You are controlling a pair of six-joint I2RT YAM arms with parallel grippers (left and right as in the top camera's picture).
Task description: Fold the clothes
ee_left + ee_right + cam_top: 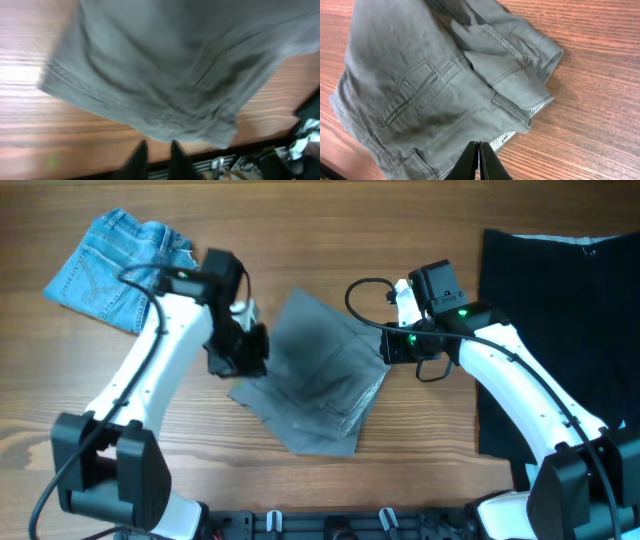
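Note:
The grey shorts (pixel 315 375) lie crumpled and partly folded over at the middle of the table. They fill the left wrist view (pixel 170 65) and the right wrist view (pixel 435 75), where a slit pocket and the pale waistband lining show. My left gripper (pixel 240 352) is at the shorts' left edge. Its fingers (pixel 157 150) are slightly apart, with bare wood between them and the hem just beyond the tips. My right gripper (pixel 388 348) is at the shorts' right edge. Its fingers (pixel 479 146) are pressed together over the waistband, with no cloth seen between them.
Blue denim shorts (pixel 115 260) lie at the back left. A large black garment (pixel 555 330) covers the right side, under the right arm. Both arms' bases stand at the table's front edge.

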